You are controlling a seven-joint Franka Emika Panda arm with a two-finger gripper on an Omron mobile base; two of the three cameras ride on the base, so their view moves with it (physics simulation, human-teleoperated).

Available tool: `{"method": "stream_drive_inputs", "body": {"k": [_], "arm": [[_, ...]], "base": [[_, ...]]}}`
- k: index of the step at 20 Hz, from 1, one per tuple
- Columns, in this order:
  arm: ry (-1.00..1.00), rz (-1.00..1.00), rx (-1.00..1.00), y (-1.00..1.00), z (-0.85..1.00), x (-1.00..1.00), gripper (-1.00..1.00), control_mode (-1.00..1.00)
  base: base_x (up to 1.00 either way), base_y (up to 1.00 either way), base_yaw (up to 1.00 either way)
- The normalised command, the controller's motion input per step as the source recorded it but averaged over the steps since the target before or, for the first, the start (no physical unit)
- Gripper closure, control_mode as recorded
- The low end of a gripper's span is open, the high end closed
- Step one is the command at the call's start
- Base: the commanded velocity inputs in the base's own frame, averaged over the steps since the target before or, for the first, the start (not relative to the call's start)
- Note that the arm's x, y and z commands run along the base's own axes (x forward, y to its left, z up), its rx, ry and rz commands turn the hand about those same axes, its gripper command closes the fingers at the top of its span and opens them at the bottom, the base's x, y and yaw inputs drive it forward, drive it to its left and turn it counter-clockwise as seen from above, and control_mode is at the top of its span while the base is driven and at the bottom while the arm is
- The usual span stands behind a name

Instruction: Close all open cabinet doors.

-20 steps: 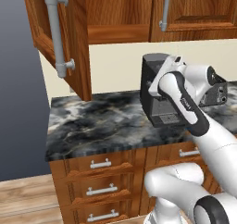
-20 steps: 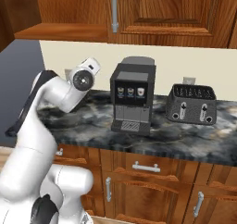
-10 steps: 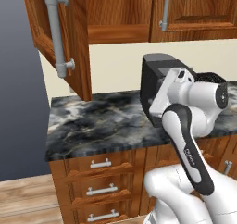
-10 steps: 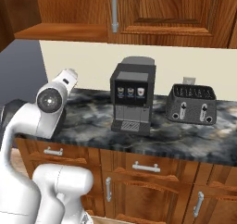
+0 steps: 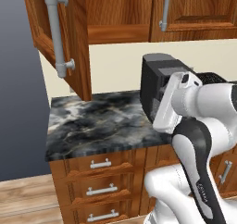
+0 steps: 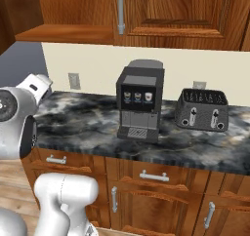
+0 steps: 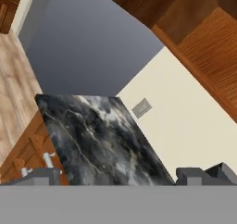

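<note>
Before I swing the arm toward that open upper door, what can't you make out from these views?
- Open cabinet door: its top is cut off by the upper edge of the left base view, so the upper part of the hinge side is unseen.
- Coffee machine: its front is hidden by the arm in the left base view.
- Gripper: the hand view shows just the fingertips, spread apart, nothing between them.
- Wall outlet: too small for detail.

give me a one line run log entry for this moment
stage: approach | gripper: open, empty, over counter | open cabinet door: swung out at left, not yet touched | neighbouring door: shut
</note>
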Motion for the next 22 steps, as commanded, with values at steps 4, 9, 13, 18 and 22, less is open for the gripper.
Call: {"method": "stream_drive_inputs", "body": {"k": [4,9,13,18,22], "arm": [[0.0,0.0,-0.07,0.43,-0.01,-1.0,-1.0,-1.0],[0.0,0.01,-0.11,0.22,-0.36,-0.77,-1.0,-1.0],[0.0,0.04,-0.23,0.05,-0.47,-0.13,-1.0,-1.0],[-0.02,0.04,-0.17,0.27,-0.22,-0.48,-1.0,-1.0],[-0.08,0.06,-0.16,0.38,-0.02,-0.56,-1.0,-1.0]], "base": [[0.0,0.0,0.0],[0.0,0.0,0.0],[0.0,0.0,0.0],[0.0,0.0,0.0],[0.0,0.0,0.0]]}}
